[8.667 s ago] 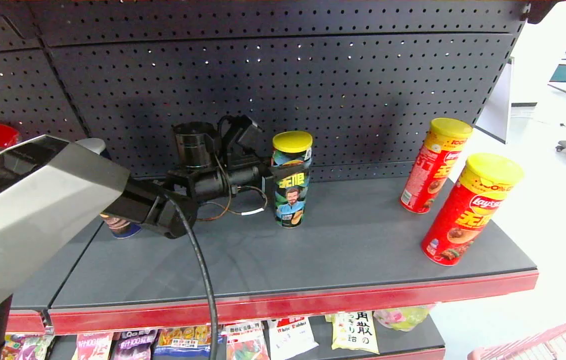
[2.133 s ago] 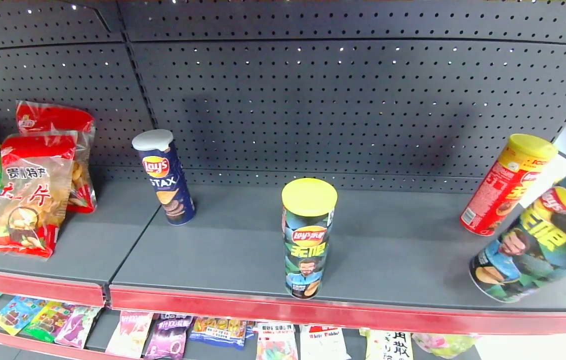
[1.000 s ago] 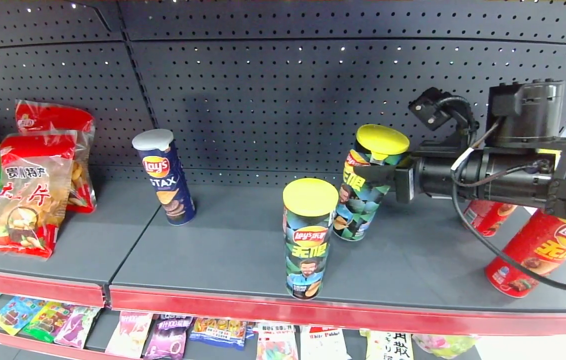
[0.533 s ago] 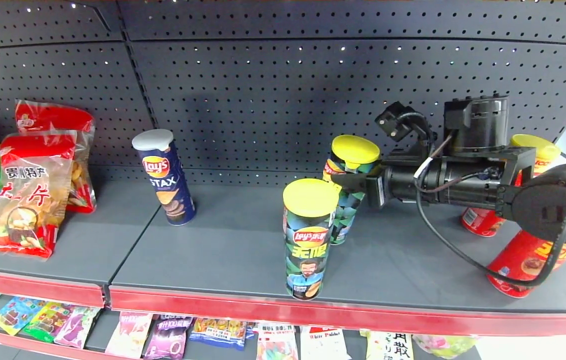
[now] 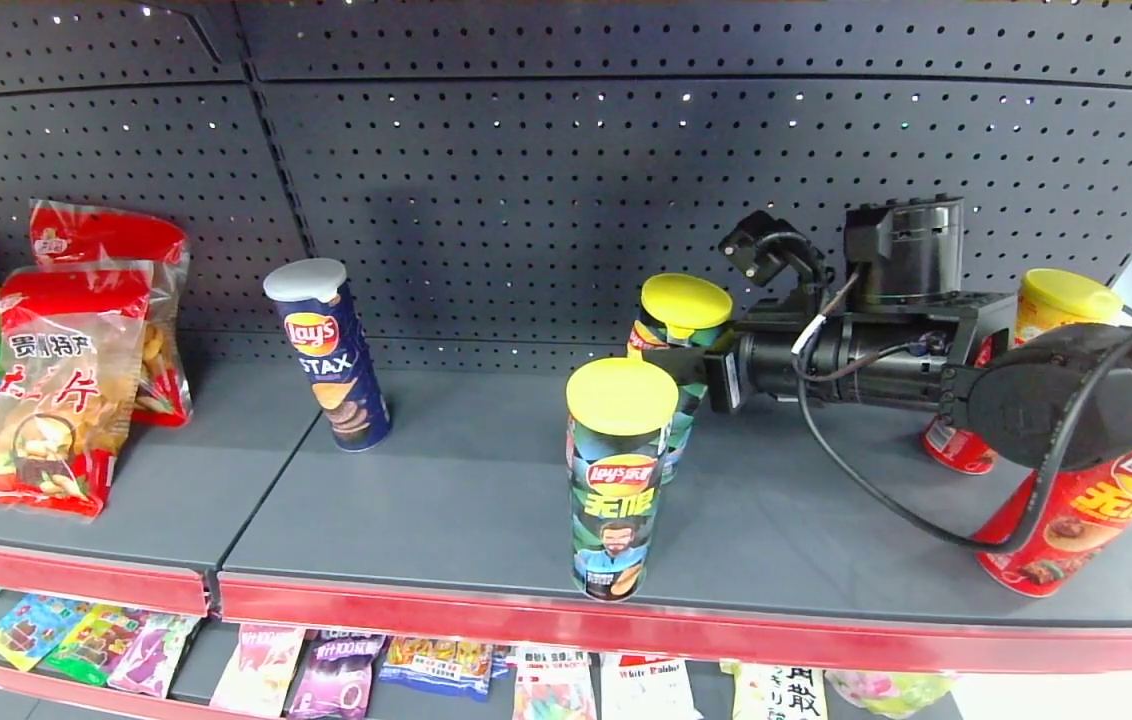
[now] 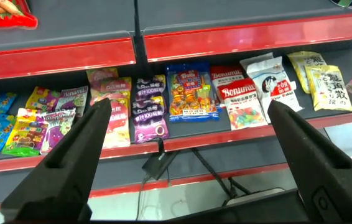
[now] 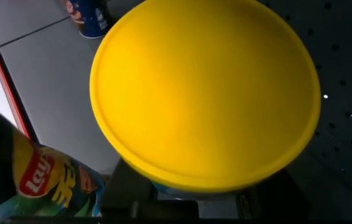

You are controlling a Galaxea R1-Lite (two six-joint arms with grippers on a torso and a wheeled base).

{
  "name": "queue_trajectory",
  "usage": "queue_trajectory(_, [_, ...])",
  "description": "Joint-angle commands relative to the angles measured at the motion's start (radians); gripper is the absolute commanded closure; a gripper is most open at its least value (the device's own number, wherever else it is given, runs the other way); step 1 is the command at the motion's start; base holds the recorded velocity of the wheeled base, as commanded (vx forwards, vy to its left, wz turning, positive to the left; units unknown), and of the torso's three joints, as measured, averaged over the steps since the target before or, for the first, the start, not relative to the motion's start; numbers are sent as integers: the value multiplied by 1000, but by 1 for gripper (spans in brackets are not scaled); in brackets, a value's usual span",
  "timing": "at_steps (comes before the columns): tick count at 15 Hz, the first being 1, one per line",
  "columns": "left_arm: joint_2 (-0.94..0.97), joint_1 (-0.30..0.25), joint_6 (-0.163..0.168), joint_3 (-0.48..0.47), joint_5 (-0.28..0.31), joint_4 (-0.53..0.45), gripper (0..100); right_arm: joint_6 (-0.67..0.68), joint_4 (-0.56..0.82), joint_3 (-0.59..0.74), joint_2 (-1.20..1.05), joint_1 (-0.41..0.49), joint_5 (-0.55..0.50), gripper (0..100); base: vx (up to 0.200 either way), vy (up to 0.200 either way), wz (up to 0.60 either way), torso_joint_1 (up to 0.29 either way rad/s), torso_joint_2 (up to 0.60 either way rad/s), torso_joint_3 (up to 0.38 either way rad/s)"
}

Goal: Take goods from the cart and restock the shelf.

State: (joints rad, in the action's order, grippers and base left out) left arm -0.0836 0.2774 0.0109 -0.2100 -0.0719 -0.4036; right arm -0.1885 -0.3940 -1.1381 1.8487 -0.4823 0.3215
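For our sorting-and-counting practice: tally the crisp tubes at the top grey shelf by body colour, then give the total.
Dark blue cardboard tube with white lid: 1
Green patterned cardboard tubes with yellow lids, one in the right tool: 2
Red cardboard tubes with yellow lids: 2
Total: 5

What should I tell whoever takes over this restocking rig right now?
Right gripper: jaws shut on a green chip can, behind the front green can on the shelf; its base is hidden, seating unconfirmed.
Left gripper: open, empty, facing the lower snack shelf.
Done: blue can, front green can and two red cans stand on the shelf.
Left: set down, release, fetch more.
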Motion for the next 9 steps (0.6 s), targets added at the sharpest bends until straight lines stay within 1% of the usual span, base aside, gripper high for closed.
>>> queue_trajectory(1, [-4,0,0,0,0,0,0,0,0,-2,9,-5,1,100,0,0,0,0,0,0])
queue_trajectory(5, [-4,0,0,0,0,0,0,0,0,-31,29,-13,-1,100,0,0,0,0,0,0])
queue_trajectory(8, [-4,0,0,0,0,0,0,0,1,-28,33,-25,-2,100,0,0,0,0,0,0])
queue_trajectory(9, [-4,0,0,0,0,0,0,0,0,-28,37,-25,-2,0,0,0,0,0,0,0])
